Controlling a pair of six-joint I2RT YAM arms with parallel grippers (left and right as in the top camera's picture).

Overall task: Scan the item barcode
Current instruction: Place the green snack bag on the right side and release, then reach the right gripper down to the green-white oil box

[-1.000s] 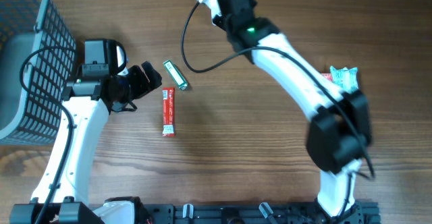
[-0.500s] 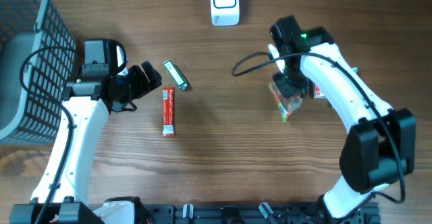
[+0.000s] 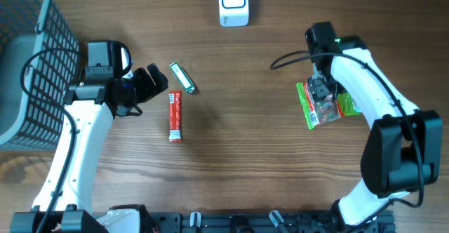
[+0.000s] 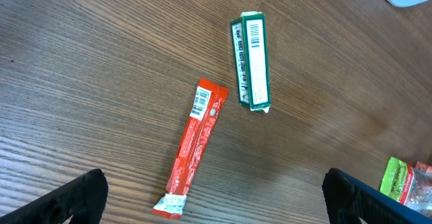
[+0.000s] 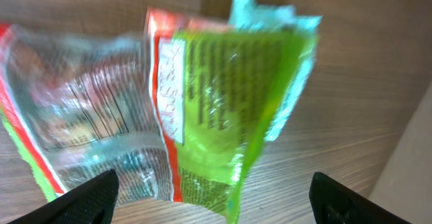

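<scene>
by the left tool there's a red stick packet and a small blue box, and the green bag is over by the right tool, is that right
Not quite: the small box is green and white, not blue, as the left wrist view shows. It does lie with the red stick packet by the left tool, and the green bag by the right tool.

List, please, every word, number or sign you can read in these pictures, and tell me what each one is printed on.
No text can be quoted with certainty.
Green pack: a barcode and small print, too small to read.
Red stick pack: a barcode near one end, lettering too small to read.
Green snack bag: printed lines and red lettering, blurred.
White scanner: no readable marking.
</scene>
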